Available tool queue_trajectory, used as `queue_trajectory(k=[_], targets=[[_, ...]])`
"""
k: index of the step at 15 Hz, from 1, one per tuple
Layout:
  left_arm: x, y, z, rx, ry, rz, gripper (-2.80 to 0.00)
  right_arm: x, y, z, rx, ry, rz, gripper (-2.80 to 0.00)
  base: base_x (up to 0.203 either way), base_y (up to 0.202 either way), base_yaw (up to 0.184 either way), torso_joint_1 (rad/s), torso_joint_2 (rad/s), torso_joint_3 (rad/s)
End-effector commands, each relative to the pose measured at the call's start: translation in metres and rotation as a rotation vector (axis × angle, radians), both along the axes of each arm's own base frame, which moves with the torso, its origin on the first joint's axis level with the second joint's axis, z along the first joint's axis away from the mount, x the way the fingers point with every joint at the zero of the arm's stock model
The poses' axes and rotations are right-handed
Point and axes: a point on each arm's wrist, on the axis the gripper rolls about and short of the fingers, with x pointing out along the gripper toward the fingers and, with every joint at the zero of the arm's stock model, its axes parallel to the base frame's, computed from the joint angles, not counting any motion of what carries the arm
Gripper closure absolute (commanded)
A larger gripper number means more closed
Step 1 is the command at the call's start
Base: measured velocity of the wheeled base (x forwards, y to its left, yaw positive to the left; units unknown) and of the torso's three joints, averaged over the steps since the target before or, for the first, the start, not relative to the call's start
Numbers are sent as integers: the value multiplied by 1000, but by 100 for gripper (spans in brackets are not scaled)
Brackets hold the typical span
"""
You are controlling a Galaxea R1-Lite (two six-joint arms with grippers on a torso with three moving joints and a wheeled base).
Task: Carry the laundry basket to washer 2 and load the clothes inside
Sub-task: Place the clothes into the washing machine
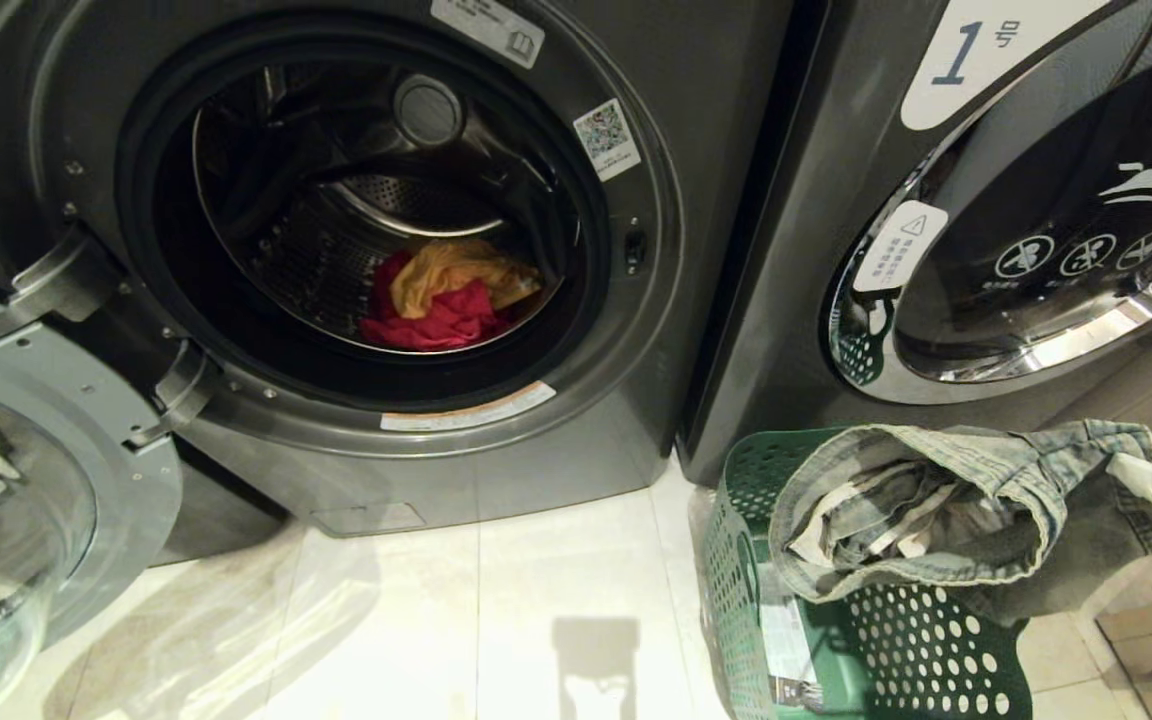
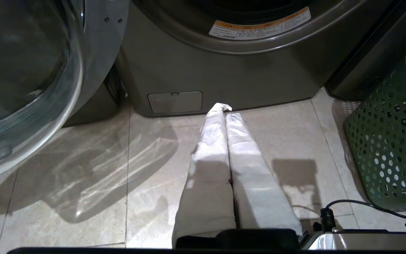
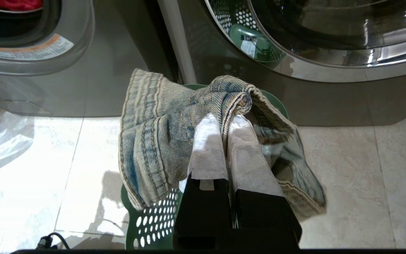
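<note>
Lifting the jeans (image 1: 946, 510) clear of the basket (image 1: 876, 650) at 4 o'clock, keep the right end effector (image 3: 229, 120) pinching the denim, then swing toward the open drum (image 1: 376, 220) at 10 o'clock; left end effector (image 2: 226, 109) pressed together, idle.

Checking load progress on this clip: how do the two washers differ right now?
Washer 2 stands with its door swung open on the left; washer 1 has its chrome-rimmed door shut. Washer 2's drum holds the yellow garment and the pink-red garment; nothing shows inside washer 1. The laundry basket sits in front of washer 1, not washer 2. Both are dark grey front-loaders standing side by side.
</note>
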Motion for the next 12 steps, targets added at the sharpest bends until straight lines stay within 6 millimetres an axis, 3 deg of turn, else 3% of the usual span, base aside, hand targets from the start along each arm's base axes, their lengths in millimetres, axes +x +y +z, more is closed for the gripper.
queue_trajectory(k=[1, 8, 12], targets=[[1, 0, -3, -1, 11, 1, 0, 2, 0, 0, -1, 3, 2, 0, 0, 0, 0, -5, 5, 208], [1, 0, -3, -4, 11, 1, 0, 7, -1, -3, -7, 19, 4, 0, 0, 0, 0, 2, 2, 195], [1, 0, -3, -5, 10, 1, 0, 10, -1, -5, -8, 34, 5, 0, 0, 0, 0, 1, 2, 41]])
